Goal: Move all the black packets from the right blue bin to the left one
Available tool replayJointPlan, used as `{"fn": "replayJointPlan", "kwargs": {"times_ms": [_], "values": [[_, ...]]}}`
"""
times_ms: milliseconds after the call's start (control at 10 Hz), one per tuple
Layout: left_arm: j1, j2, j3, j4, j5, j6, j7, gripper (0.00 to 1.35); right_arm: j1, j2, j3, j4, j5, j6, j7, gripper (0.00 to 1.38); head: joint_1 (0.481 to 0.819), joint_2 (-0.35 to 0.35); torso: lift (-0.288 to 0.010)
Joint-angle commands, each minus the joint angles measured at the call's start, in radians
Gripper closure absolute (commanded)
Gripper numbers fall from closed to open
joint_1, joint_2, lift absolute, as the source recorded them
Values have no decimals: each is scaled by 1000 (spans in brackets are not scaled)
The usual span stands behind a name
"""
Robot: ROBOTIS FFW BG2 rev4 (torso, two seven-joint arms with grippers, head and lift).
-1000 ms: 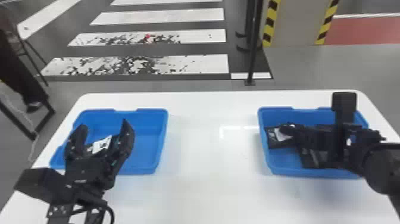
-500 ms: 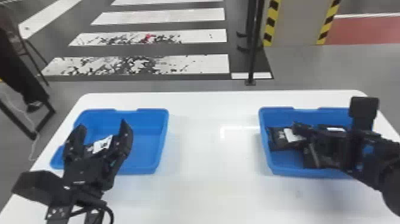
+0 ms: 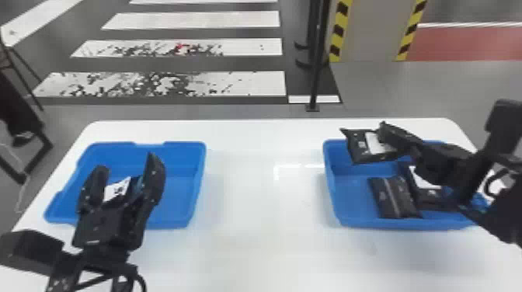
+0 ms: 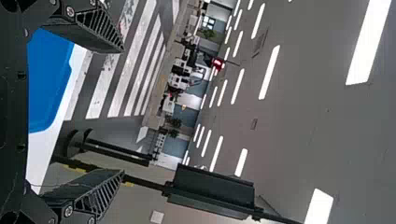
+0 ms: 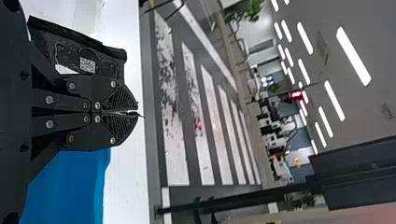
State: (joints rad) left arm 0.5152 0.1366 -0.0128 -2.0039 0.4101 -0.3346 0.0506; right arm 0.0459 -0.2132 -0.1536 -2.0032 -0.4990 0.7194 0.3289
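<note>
Claw on right (image 3: 383, 131), angled inward over bin (image 3: 333, 186), pinching black packet (image 3: 358, 146); left claw (image 3: 126, 162) spread.

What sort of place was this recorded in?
Probably a large indoor hall, perhaps a test or demonstration space: long ceiling lights run overhead, crosswalk stripes mark the floor beyond the white table, and yellow-and-black hazard bands stand farther back.

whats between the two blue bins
White tabletop with a streak of glare lies between the left bin and right bin in the head view.
</note>
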Motion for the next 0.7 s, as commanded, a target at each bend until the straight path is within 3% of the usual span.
{"fn": "replayJointPlan", "kwargs": {"times_ms": [0,200,600], "values": [[-10,17,-57,0,47,-24,0,140,-7,0,34,7,-131,-47,16,1197,695,64,-168],[-32,48,-167,0,142,-39,-3,140,-41,-3,90,100,-277,-64,75,1197,695,82,-168],[-64,77,-262,0,222,-9,-23,140,-125,-14,269,218,-396,-94,136,1197,695,120,-168]]}}
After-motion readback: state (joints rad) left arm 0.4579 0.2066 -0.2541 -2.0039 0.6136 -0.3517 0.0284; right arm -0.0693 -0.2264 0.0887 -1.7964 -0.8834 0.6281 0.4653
